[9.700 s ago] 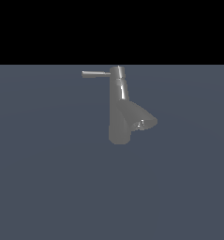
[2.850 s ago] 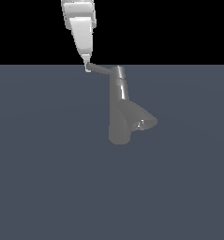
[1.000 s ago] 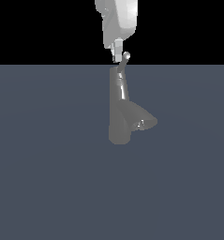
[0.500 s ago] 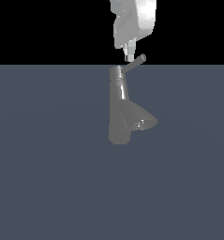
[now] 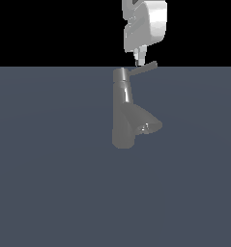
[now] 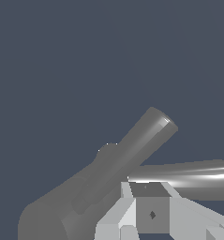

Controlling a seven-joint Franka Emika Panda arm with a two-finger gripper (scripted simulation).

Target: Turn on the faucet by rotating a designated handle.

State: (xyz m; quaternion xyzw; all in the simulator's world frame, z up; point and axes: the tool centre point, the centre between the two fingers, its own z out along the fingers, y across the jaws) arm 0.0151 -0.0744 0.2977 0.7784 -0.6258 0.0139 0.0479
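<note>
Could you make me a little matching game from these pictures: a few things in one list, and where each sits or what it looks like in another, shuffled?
Things:
1. faucet
2. handle
3. spout
4. gripper

Descriptions:
A. white, coming down from above
B. thin rod sticking out from the top cap toward the exterior view's right
C. upright grey cylinder
D. flared cone branching off low

Pairs: 1-C, 2-B, 3-D, 4-A

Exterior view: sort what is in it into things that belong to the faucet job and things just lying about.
Belongs to the job:
- faucet
- handle, pointing toward the exterior view's right
- gripper, its fingers against the handle

Just lying about:
- nothing else shows; only the grey surface under the faucet
</note>
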